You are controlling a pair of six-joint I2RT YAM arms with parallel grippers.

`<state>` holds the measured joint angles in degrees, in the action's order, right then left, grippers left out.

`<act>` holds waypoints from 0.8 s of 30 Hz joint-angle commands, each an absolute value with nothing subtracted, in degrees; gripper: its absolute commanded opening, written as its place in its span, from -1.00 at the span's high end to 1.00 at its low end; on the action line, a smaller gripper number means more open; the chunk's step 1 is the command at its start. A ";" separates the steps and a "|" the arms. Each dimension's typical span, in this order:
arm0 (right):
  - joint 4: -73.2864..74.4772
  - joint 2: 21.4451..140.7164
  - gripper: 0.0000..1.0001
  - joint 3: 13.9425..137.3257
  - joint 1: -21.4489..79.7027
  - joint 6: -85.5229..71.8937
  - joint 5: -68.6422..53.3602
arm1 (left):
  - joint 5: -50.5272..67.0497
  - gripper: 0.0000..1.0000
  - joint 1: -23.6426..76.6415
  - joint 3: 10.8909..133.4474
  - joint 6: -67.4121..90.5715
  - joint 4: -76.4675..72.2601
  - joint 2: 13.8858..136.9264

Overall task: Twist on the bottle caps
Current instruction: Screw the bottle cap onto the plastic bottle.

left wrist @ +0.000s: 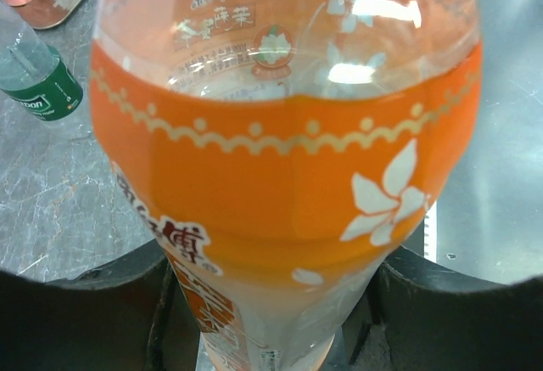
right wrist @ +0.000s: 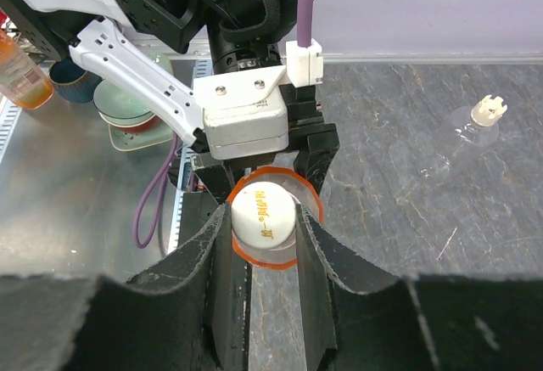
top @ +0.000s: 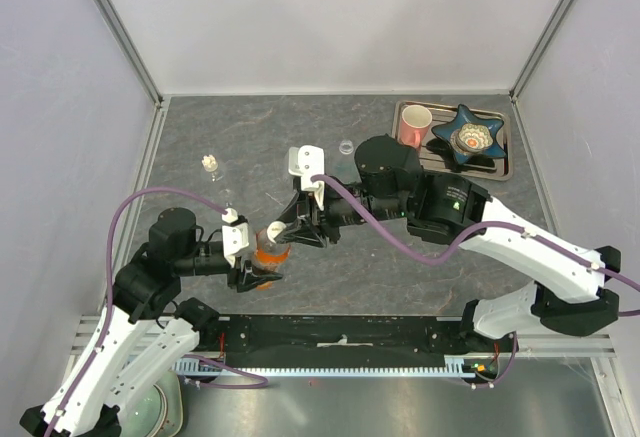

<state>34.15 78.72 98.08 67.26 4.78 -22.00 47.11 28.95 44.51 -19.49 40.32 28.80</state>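
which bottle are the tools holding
The orange-label bottle: left tool holds its body, right tool pinches its white cap. The green-label bottle and tiny clear bottle are untouched.

On the orange bottle (left wrist: 288, 193), dark red Chinese characters run down the label. The green-labelled bottle (left wrist: 42, 91) shows letters ending "bon". Gold print on the white cap (right wrist: 263, 216) is unreadable.

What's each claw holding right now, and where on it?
The left claw grips the orange bottle around its labelled body. The right claw pinches the white cap by its sides, on top of that bottle.
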 commanded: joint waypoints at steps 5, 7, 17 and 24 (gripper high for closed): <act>38.67 81.65 0.70 100.55 65.92 7.56 -20.13 | 50.71 0.96 28.74 47.81 -18.72 37.88 28.04; 39.28 81.83 0.70 100.81 65.22 7.47 -20.48 | 50.54 0.96 28.74 47.72 -18.81 38.06 27.95; 42.89 81.74 0.70 101.43 62.05 7.21 -23.46 | 49.40 0.96 28.74 47.55 -19.25 37.97 27.42; 42.63 82.35 0.71 100.90 61.96 6.07 -25.57 | 47.99 0.96 28.74 47.90 -15.83 34.02 28.21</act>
